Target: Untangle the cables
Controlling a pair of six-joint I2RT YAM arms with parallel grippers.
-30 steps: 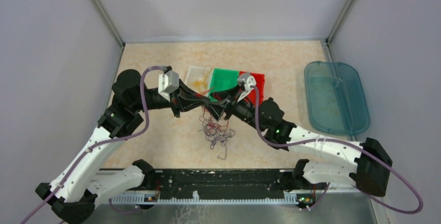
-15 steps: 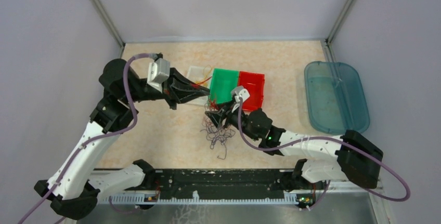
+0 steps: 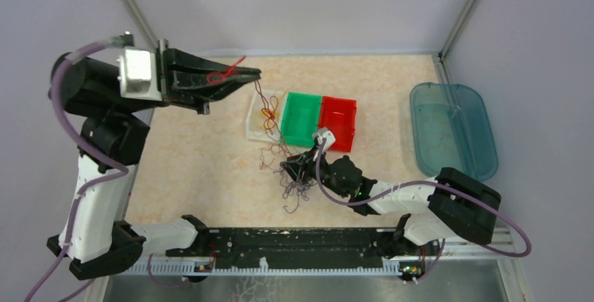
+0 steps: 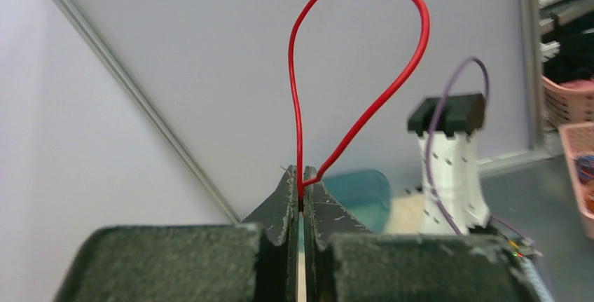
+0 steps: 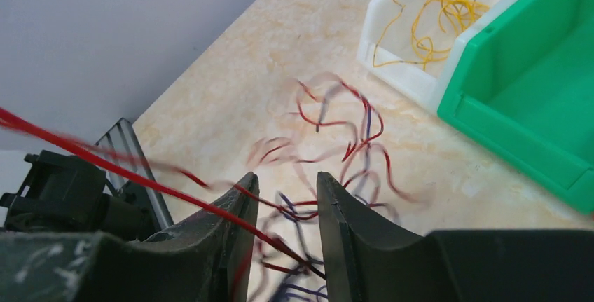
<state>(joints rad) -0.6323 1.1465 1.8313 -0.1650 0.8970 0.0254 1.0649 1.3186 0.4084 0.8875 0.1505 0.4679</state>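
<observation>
My left gripper (image 3: 256, 74) is raised high at the back left, shut on a red cable (image 3: 223, 75). The cable loops above the tips in the left wrist view (image 4: 364, 99), where the gripper (image 4: 301, 174) pinches it. From the tips the red cable hangs down (image 3: 262, 99) to a tangle of red and dark purple cables (image 3: 295, 183) on the table. My right gripper (image 3: 291, 169) is low over that tangle. Its jaws stand apart in the right wrist view (image 5: 286, 184), with red and purple cables (image 5: 336, 141) running between and beyond them. Yellow cables (image 5: 448, 15) lie in the white bin.
A white bin (image 3: 253, 121), a green bin (image 3: 301, 116) and a red bin (image 3: 338, 120) stand side by side behind the tangle. A teal tray (image 3: 452, 130) lies at the right. Grey walls close in the back and sides.
My left gripper has risen and swung to the back left, drawing the red cable up out of the tangle. My right gripper has moved nearer and lower onto the tangle.
</observation>
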